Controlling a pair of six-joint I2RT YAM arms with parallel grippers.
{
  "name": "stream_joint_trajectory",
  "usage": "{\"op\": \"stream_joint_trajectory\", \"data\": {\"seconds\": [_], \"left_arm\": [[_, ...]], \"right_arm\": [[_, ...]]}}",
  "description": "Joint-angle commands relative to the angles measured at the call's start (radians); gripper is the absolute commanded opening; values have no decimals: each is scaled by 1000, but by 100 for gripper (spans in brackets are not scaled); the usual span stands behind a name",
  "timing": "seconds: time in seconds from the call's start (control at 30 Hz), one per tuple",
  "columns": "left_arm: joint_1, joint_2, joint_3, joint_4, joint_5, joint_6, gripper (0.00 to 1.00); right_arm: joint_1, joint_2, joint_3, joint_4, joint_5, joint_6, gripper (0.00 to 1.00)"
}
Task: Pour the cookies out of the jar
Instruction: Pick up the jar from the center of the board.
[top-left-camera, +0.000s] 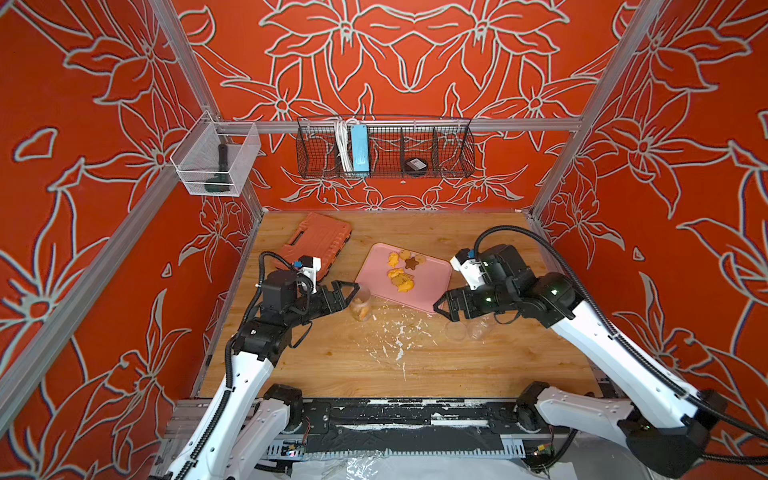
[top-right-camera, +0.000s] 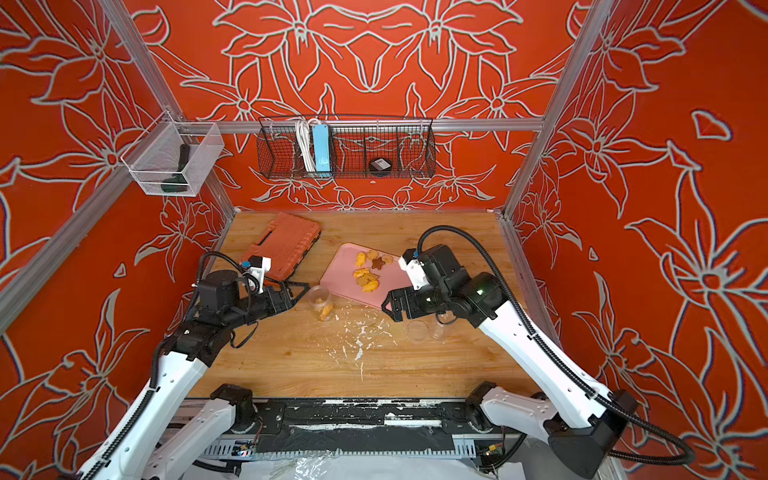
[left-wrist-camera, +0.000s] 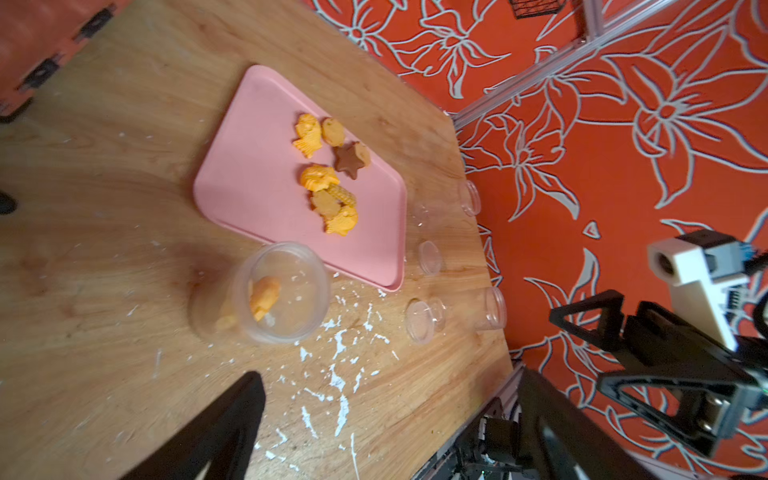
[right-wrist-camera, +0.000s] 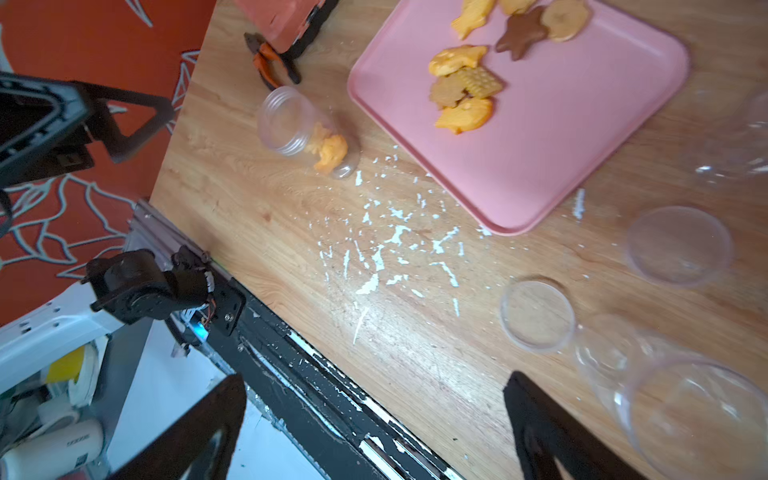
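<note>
Pink tray (left-wrist-camera: 249, 174): eight cookies (left-wrist-camera: 318, 178); clear jar (left-wrist-camera: 301, 266): perhaps two more.

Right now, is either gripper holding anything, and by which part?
Nothing. The left gripper is open beside the jar, apart from it; the right gripper is open and empty.

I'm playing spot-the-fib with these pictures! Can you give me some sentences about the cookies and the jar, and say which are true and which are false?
1. The jar is empty. False: orange cookies sit inside it.
2. A brown star cookie lies on the pink tray. True.
3. The left tool is gripping the jar. False: it stands open beside the jar.
4. White scuffs are scattered on the table. True.
</note>
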Motion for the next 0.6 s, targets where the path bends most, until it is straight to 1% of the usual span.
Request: {"op": "stream_joint_trajectory", "data": {"seconds": [0.0,0.07,0.17,0.27,0.37,0.5,0.57], "left_arm": [[6,18,-9,-86,-98,27,96],[7,36,-13,-99,-124,31,96],[6,34,-35,-92,-181,-3,98],[7,-8,-72,-65,-230,-68,98],[6,-55,-113,-74,-307,-160,97],[6,-95,-132,-158,-412,-246,97],[6,-115,-140,-192,-445,-276,97]], "right_arm": [[32,15,-11,75,-27,29,99],[48,34,-15,100,-18,39,99],[103,105,5,114,33,52,99],[185,212,77,112,97,36,99],[251,324,172,114,147,16,99],[317,471,298,117,218,-34,99],[342,536,353,118,247,-57,99]]}}
